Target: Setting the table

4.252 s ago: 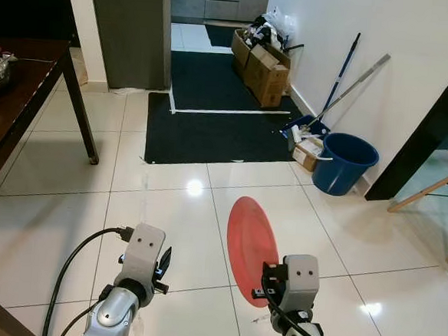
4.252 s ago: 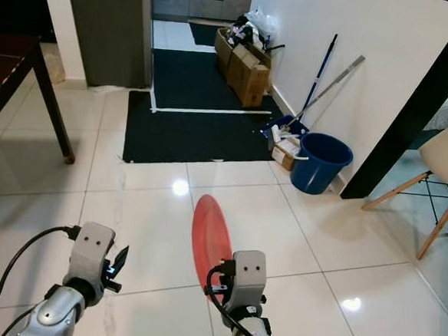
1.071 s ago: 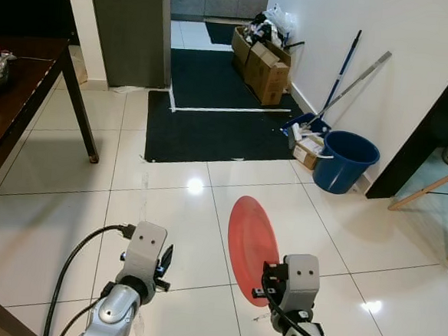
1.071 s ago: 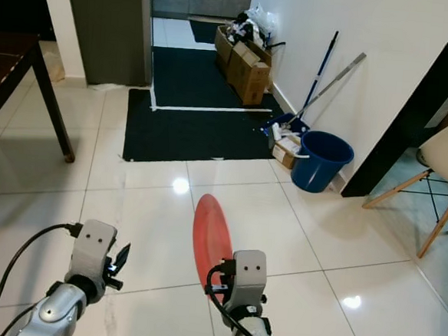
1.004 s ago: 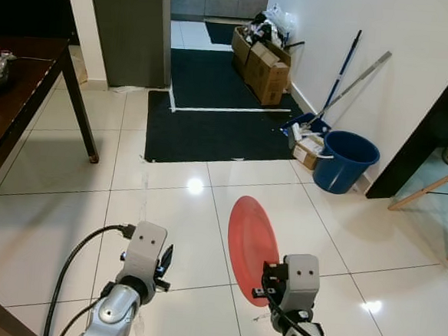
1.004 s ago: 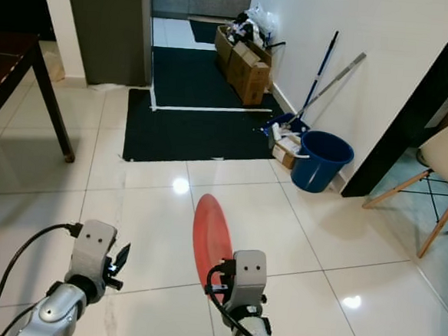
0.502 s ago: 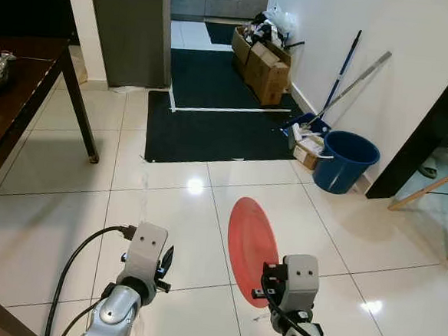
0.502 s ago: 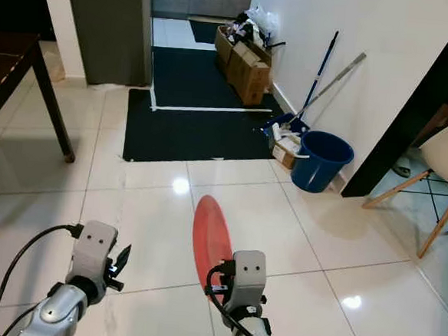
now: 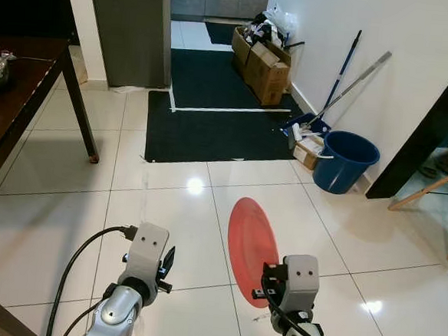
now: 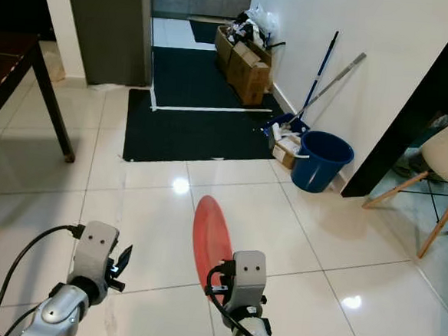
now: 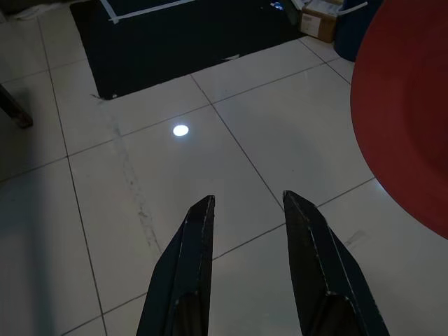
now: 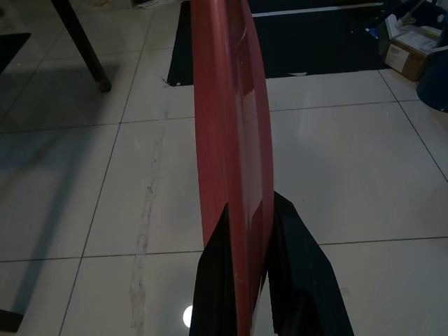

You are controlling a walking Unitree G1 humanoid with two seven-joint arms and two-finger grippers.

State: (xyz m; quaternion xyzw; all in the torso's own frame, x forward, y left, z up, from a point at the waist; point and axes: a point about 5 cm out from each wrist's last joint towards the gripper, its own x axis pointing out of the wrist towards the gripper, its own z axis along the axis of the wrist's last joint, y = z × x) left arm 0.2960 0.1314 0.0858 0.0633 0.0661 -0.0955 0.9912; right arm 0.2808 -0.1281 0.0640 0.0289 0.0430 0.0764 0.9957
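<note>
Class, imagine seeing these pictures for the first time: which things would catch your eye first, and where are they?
First the red plate, held on edge over the white tiles in the right tool. Next the blue bucket by the right-hand wall, with the open left tool holding nothing.

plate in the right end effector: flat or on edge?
On edge. The red plate stands upright, its rim pinched between the right end effector's two black fingers, face turned sideways over the tiled floor.
</note>
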